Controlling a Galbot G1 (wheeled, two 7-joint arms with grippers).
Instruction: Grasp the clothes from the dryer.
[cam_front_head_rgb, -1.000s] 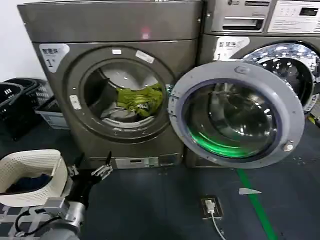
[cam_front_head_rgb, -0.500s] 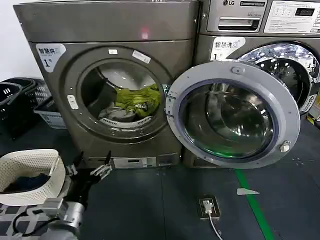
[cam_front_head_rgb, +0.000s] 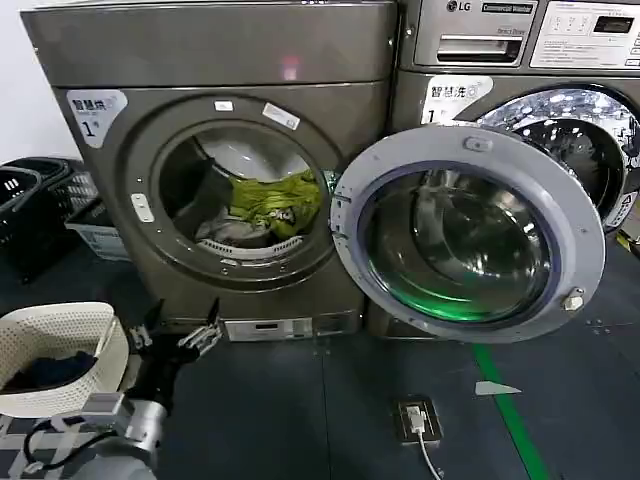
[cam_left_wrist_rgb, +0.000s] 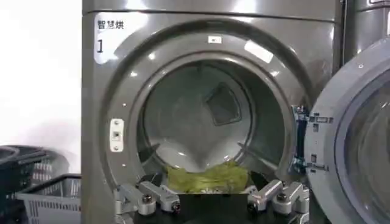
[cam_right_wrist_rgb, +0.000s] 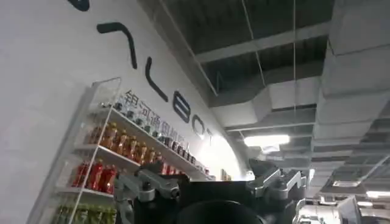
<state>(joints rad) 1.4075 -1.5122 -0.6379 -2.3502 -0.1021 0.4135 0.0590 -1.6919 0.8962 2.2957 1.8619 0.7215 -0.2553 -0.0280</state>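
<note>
Dryer (cam_front_head_rgb: 215, 150) open, clothes (cam_front_head_rgb: 272, 200) inside.
Left pincer (cam_front_head_rgb: 178, 335) hangs low before the machine, fingers apart, empty, well short of the drum; its door (cam_front_head_rgb: 468, 232) swings right. Right pincer (cam_right_wrist_rgb: 210, 185) points at the ceiling, seemingly spread.

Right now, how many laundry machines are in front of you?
2. The dryer stands on the left with its door swung open; the LG washer stands right beside it, partly hidden behind that door.

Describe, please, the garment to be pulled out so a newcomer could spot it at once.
Find the bronze-grey dryer marked "1", its door swung open to the right. Inside the drum lies the yellow-green garment, brighter than the grey cloth beside it.
</note>
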